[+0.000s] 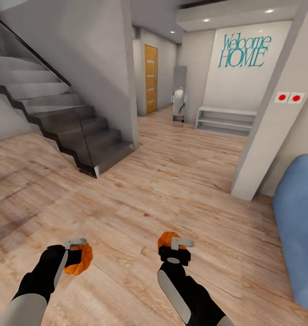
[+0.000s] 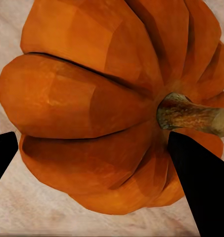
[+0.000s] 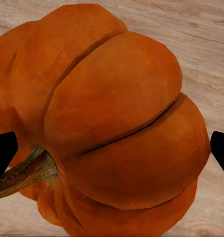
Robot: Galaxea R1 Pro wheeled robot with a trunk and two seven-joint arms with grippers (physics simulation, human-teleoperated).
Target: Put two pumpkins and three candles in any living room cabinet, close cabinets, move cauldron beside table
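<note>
Carrying both pumpkins through a hallway, one per arm. Left tool (image 1: pixel 77 253) at lower left of the head view pinches the left pumpkin (image 1: pixel 79 260); in the left wrist view that pumpkin (image 2: pixel 107 103) sits between the dark fingers (image 2: pixel 198 182), stem pointing to the frame's right edge. Right tool (image 1: pixel 175 248) at lower centre pinches the right pumpkin (image 1: pixel 167 240); in the right wrist view the right pumpkin (image 3: pixel 107 123) spans from one finger (image 3: pixel 3 153) to the other, stem at lower left of the frame. Both pumpkins hang above the wooden floor (image 1: pixel 140 199), not resting on it.

Surroundings: grey staircase (image 1: pixel 68 122) upper left, orange door (image 1: pixel 150 79) top centre, "Welcome HOME" sign (image 1: pixel 244 50) upper right over a low white shelf (image 1: pixel 225 120), two red wall buttons (image 1: pixel 289 97), blue soft seat (image 1: pixel 299 226) at the right edge.

Progress, judged: pickup of both pumpkins looks done, nothing stored yet. Left to do: reach a living-room cabinet, put both pumpkins inside, fetch and store three candles, shut every cabinet, set the cauldron beside a living-room table. Early stage, robot seems in transit
</note>
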